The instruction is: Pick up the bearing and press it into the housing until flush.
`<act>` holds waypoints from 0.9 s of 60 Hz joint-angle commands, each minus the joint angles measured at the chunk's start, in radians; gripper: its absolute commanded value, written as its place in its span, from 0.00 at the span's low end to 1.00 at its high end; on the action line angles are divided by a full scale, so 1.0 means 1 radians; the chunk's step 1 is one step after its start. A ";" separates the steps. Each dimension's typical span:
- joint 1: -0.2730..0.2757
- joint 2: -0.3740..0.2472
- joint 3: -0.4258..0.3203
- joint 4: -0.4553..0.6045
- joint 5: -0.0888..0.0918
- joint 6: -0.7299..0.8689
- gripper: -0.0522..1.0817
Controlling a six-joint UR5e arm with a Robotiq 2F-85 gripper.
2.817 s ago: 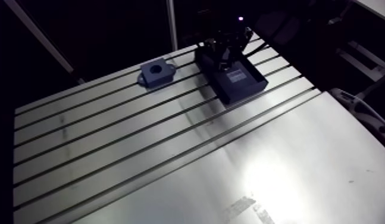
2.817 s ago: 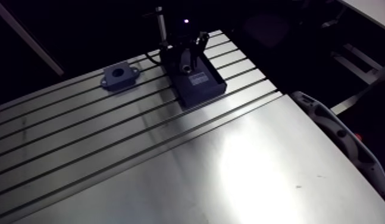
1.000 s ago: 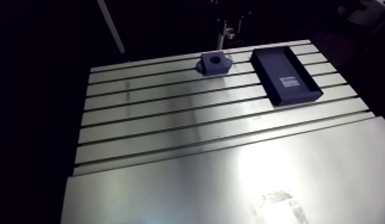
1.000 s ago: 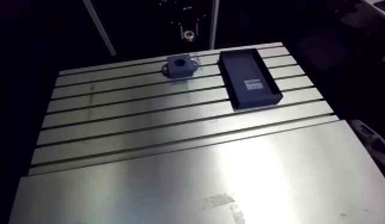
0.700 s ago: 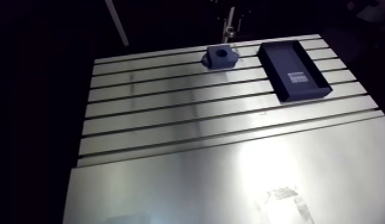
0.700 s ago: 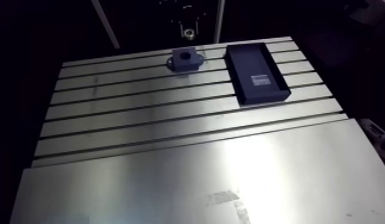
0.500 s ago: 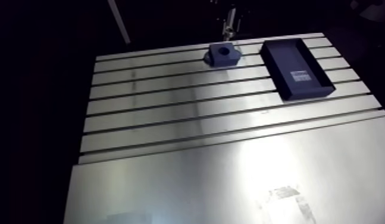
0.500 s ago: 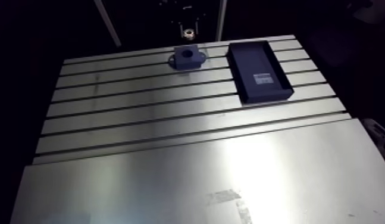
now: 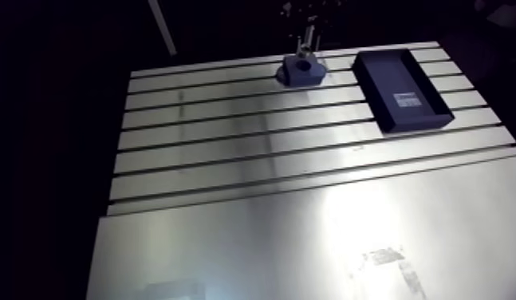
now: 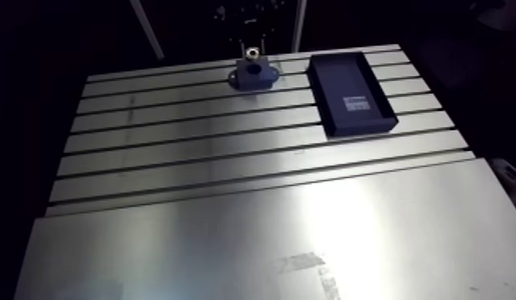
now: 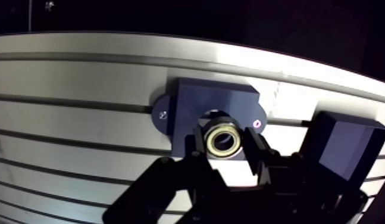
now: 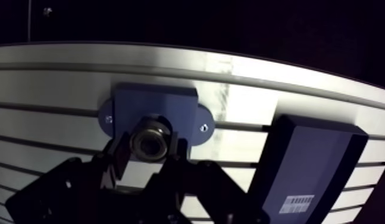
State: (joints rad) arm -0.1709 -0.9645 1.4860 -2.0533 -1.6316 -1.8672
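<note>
The bearing (image 11: 224, 140), a small metal ring with a brassy inner race, is pinched between my gripper's (image 11: 224, 143) two dark fingers. In the wrist view it hangs just above the bore of the dark blue housing (image 11: 188, 101), a block with two screwed ears that lies on the slotted table (image 9: 229, 144). In the arm view the housing (image 9: 301, 70) sits near the table's far edge with the bearing (image 10: 251, 54) close over it. I cannot tell whether the bearing touches the bore.
A dark blue rectangular tray (image 9: 403, 89) with a small white label lies to the right of the housing, across several slots. The near half of the table is a smooth metal plate (image 9: 309, 247) with a bright glare.
The gripper has left the tray, carried the bearing over to the housing and come down closer to it. The arm camera has swung, so the whole picture shifted.
</note>
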 commanded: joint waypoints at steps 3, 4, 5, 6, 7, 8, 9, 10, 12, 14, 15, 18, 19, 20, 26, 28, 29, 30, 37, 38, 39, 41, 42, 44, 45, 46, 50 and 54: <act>0.001 0.013 0.013 -0.015 0.002 0.000 0.67; 0.002 0.013 0.013 -0.015 0.002 0.000 0.67; 0.002 0.013 0.013 -0.015 0.002 0.000 0.67; 0.001 0.013 0.013 -0.015 0.002 0.000 0.67; 0.001 0.013 0.013 -0.015 0.002 0.000 0.67; 0.002 0.013 0.013 -0.015 0.002 0.000 0.67; 0.002 0.013 0.013 -0.015 0.002 0.000 0.67; 0.001 0.013 0.013 -0.017 0.002 0.000 0.67; 0.001 0.013 0.013 -0.017 0.002 0.000 0.67; 0.001 0.013 0.016 -0.017 0.002 0.000 0.67; 0.001 0.013 0.016 -0.017 0.002 0.000 0.67; 0.001 0.013 0.016 -0.017 0.002 0.000 0.67; 0.001 0.013 0.018 -0.017 0.002 0.000 0.67; 0.001 0.013 0.018 -0.017 0.002 0.000 0.67; 0.001 0.013 0.020 -0.017 0.002 0.001 0.67; 0.001 0.013 0.020 -0.017 0.002 0.001 0.67; 0.001 0.013 0.020 -0.017 0.002 0.001 0.67; 0.001 0.013 0.020 -0.017 0.002 0.001 0.67; -0.001 0.013 0.020 -0.017 0.000 0.000 0.67; -0.001 0.013 0.020 -0.017 0.000 0.000 0.67; -0.001 0.013 0.020 -0.017 0.000 0.000 0.67; -0.001 0.013 0.020 -0.017 0.000 0.000 0.67; -0.001 0.013 0.020 -0.017 0.000 0.000 0.67; -0.001 0.013 0.020 -0.017 0.000 0.000 0.67; -0.001 0.013 0.020 -0.017 0.000 0.000 0.67; -0.001 0.013 0.021 -0.017 0.000 0.000 0.67; -0.001 0.013 0.022 -0.018 0.000 0.001 0.67; -0.001 0.013 0.025 -0.018 0.000 0.001 0.67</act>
State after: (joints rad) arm -0.1714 -0.9517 1.5066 -2.0707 -1.6311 -1.8670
